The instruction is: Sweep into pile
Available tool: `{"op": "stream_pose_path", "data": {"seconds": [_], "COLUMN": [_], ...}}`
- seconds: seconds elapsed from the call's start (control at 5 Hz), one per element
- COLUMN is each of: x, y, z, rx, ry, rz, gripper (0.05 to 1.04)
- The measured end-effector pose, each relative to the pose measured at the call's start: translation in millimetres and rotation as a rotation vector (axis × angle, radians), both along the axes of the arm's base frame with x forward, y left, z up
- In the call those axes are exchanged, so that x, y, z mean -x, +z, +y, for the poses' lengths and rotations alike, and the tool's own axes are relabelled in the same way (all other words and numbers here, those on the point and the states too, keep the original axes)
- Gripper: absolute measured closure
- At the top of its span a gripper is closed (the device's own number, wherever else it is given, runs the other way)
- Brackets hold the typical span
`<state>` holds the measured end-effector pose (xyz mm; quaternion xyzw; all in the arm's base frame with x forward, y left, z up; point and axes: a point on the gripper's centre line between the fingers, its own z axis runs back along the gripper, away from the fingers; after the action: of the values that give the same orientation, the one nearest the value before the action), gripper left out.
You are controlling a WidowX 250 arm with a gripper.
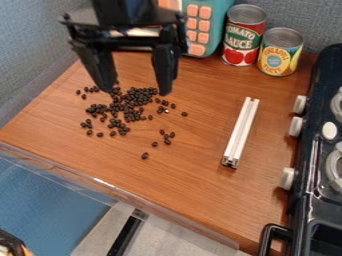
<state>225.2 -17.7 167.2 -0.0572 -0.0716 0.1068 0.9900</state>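
Black gripper (135, 92), its jaws apart, hangs above dark beans (125, 103) scattered in a loose cluster with strays across the tabletop (194, 187). Right of them lies 1 white bar (241, 130); 2 cans (243, 42) stand behind it.

Bench (200, 190): brown wood grain. Dark beans (127, 105) loosely clustered left, strays frontward. White bar (241, 130) lying to their right. At rear, teal toy (220, 25) with orange buttons; beside it, red-and-green can (243, 37), shorter yellow can (279, 55).
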Motion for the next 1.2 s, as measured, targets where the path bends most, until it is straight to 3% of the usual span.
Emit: {"op": "stream_pose_path", "data": {"seconds": [0.4,0.6,0.8,1.2], "x": [-41.5,-62.0,-78.9,-108.2], "y": [-39.3,-52.8,-73.6,-97.4], "z": [-18.9,-34.7,-43.7,-60.4], "rx": [-0.061,-0.062,-0.102,-0.096], "ry": [-0.01,-0.011,-0.002,0.009], "rz": [0.024,0.01,0.038,0.008], "gripper": [0.083,0.083,0.083,0.083]}}
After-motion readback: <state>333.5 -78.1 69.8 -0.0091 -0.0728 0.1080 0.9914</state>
